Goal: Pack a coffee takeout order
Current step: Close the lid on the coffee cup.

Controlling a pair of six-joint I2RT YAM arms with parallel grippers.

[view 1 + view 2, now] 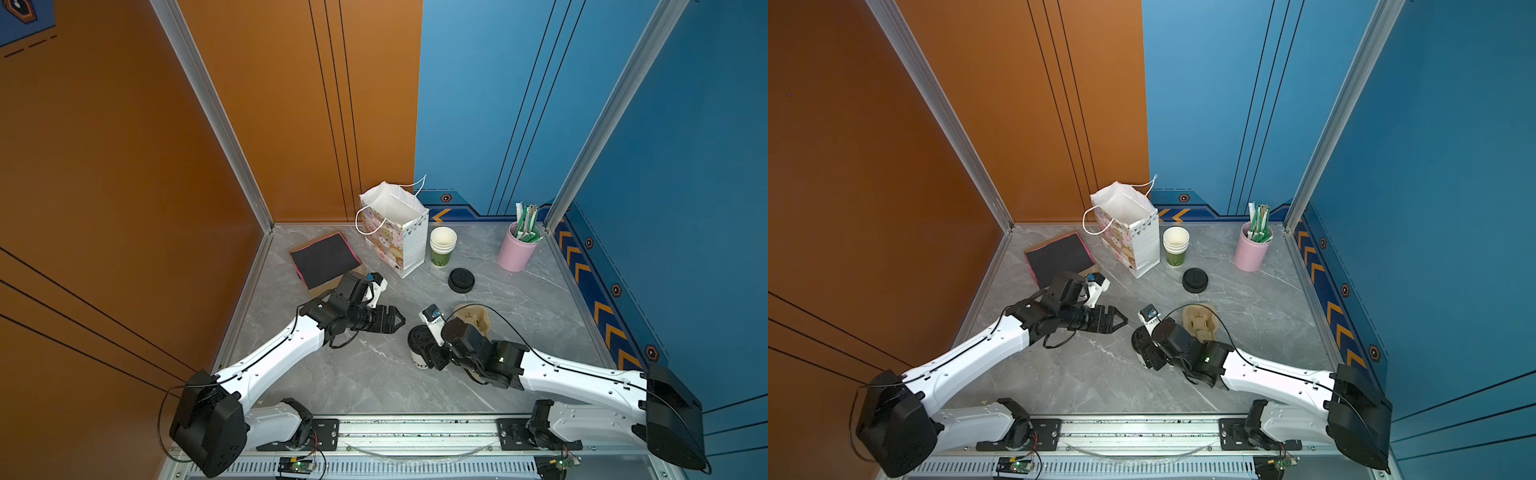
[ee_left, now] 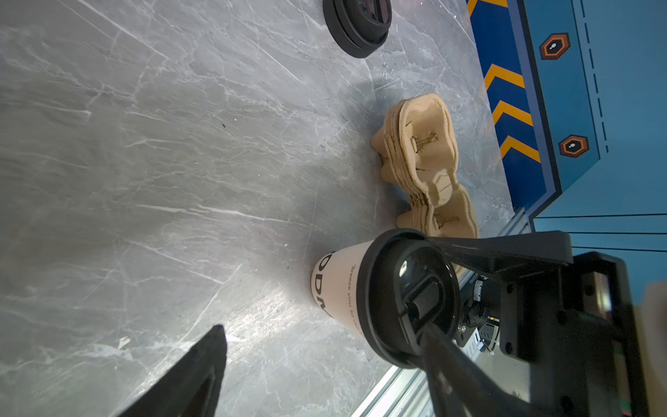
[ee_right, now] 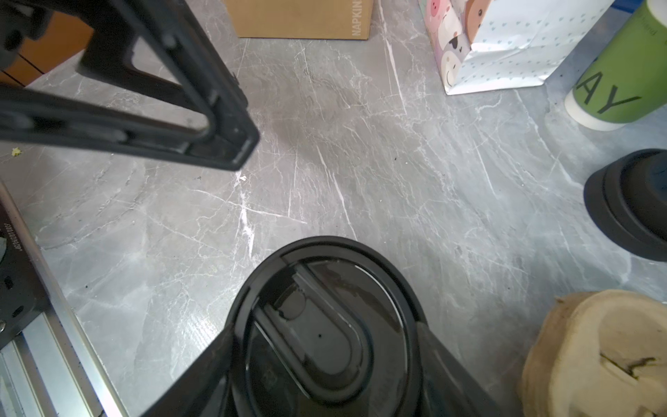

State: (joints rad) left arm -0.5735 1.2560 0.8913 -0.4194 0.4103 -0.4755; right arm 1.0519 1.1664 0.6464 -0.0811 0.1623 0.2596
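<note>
A whitish paper cup (image 2: 339,289) with a black lid (image 3: 325,317) stands upright on the grey marble table, front centre, seen also in a top view as the cup (image 1: 417,340). My right gripper (image 3: 325,339) is opening around it, one finger at each side of the lid's rim. Just left of the cup, my left gripper (image 1: 397,322) is open and empty, apart from the cup. The black napkin (image 1: 324,257) lies on a cardboard box at the back left. White-wrapped straws (image 1: 524,220) stand in a pink holder (image 1: 515,253) at the back right.
An open patterned paper bag (image 1: 395,232) stands at the back centre. Beside it is a stack of lidless cups (image 1: 442,245) with a green one at the bottom. Spare black lids (image 1: 461,279) lie near it. Tan pulp cup carriers (image 1: 478,318) sit behind my right wrist.
</note>
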